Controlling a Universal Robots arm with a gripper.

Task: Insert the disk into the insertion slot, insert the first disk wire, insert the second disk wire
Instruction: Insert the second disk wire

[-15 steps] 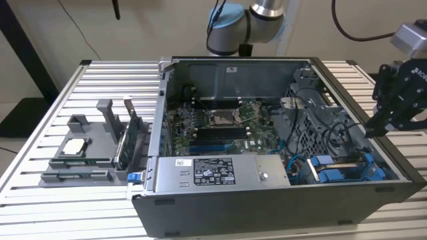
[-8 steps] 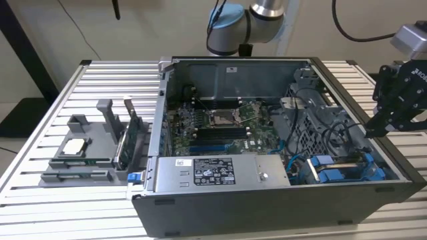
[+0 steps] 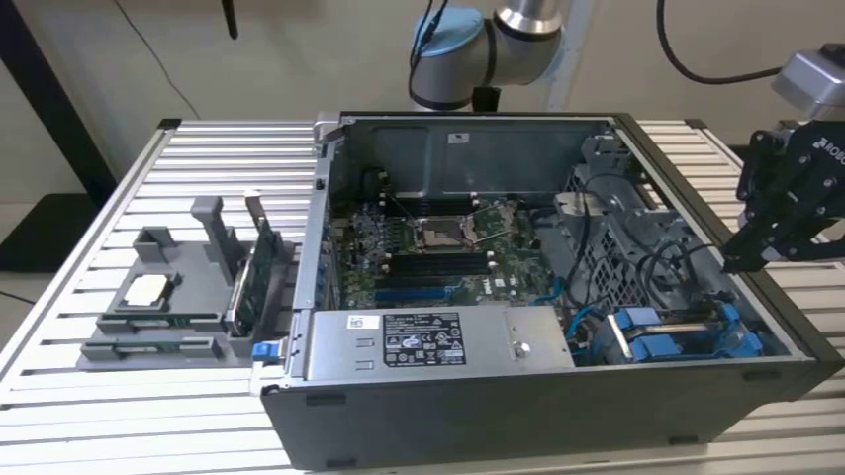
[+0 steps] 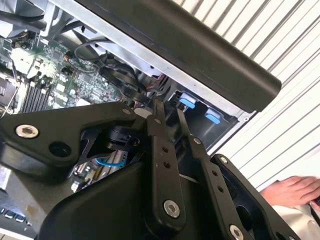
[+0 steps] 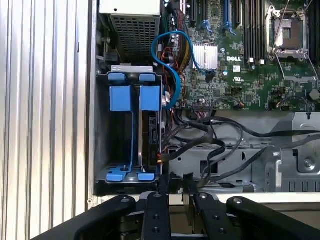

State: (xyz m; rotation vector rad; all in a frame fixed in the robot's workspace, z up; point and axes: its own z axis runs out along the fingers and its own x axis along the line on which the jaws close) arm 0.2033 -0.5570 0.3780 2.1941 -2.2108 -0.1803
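Lying open on a slatted table (image 3: 53, 416), a computer case (image 3: 528, 426) is shown with bare slats along its wall at the exterior view's right. The insertion slot (image 5: 102, 140) is set in the corner against that wall. The disk (image 5: 150, 135) is seated on edge in the compartment nearer the motherboard (image 5: 240, 75), and room is left beside the wall. The gripper (image 5: 175, 184) is held above the case rim at the slot's end. Its fingers (image 5: 162, 190) are parted by a narrow gap, and nothing is pinched.
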